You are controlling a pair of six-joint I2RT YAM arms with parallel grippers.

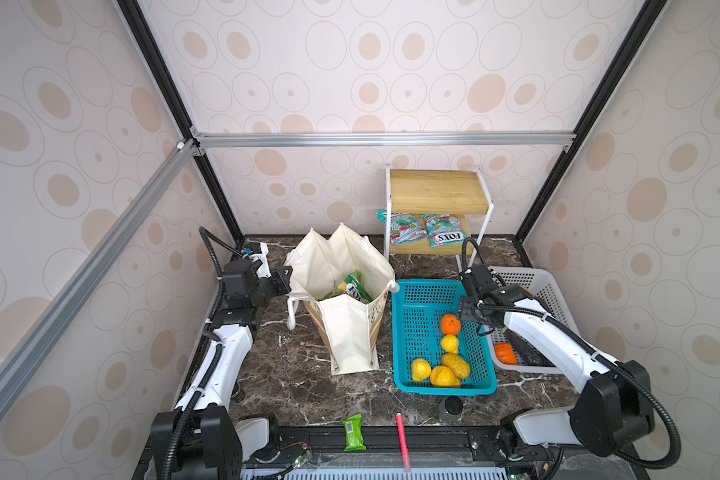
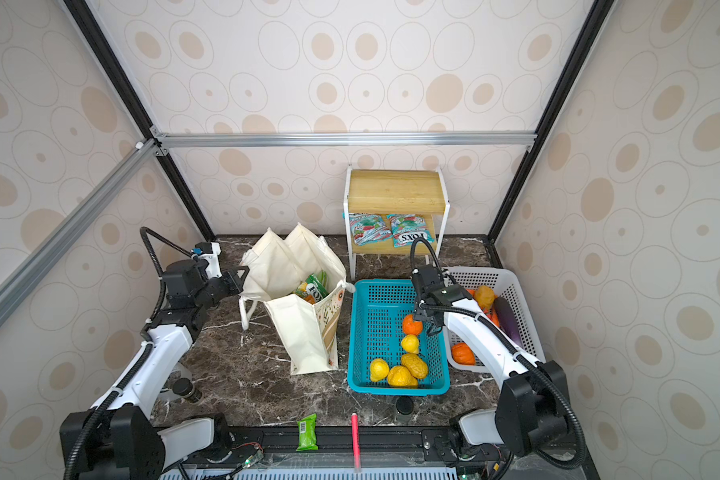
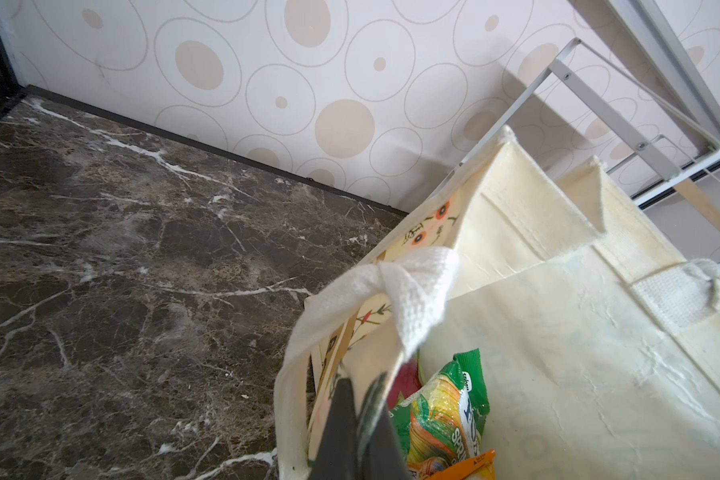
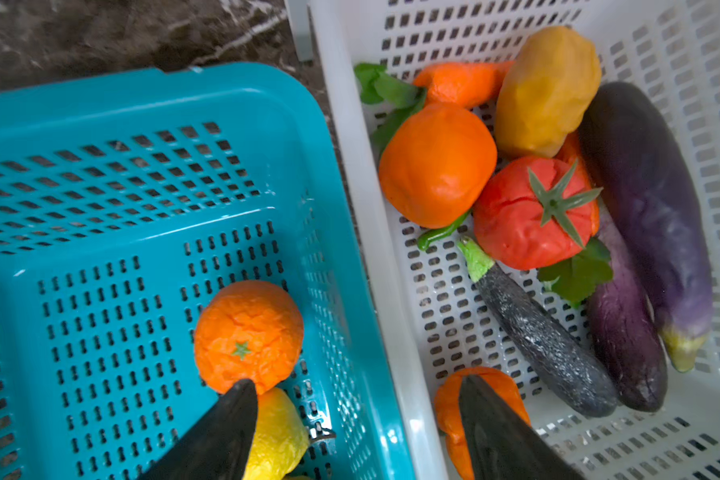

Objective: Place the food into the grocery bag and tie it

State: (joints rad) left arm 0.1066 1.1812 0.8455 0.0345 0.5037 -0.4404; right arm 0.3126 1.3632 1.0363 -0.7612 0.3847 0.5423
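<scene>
The grocery bag [image 1: 350,332] [image 2: 304,332] stands open left of centre, with green and orange Fox's packets [image 1: 352,286] [image 3: 445,411] inside. My left gripper [image 1: 285,276] [image 3: 360,384] is shut on the bag's left rim beside a white strap handle [image 3: 412,291]. More food lies in two baskets: an orange [image 4: 248,334], two lemons and other yellow produce in the blue basket [image 1: 416,299], and purple eggplants [image 4: 649,208] and a tomato [image 4: 516,216] in the white basket [image 1: 545,286]. My right gripper [image 1: 474,320] [image 4: 356,382] hangs open over the two baskets' shared edge, holding nothing.
A small wooden shelf [image 1: 437,191] at the back holds two teal Fox's packets [image 1: 441,232]. A small green wrapped bar [image 1: 354,432], a red pen [image 1: 403,436] and a dark jar [image 1: 452,407] lie near the table's front edge.
</scene>
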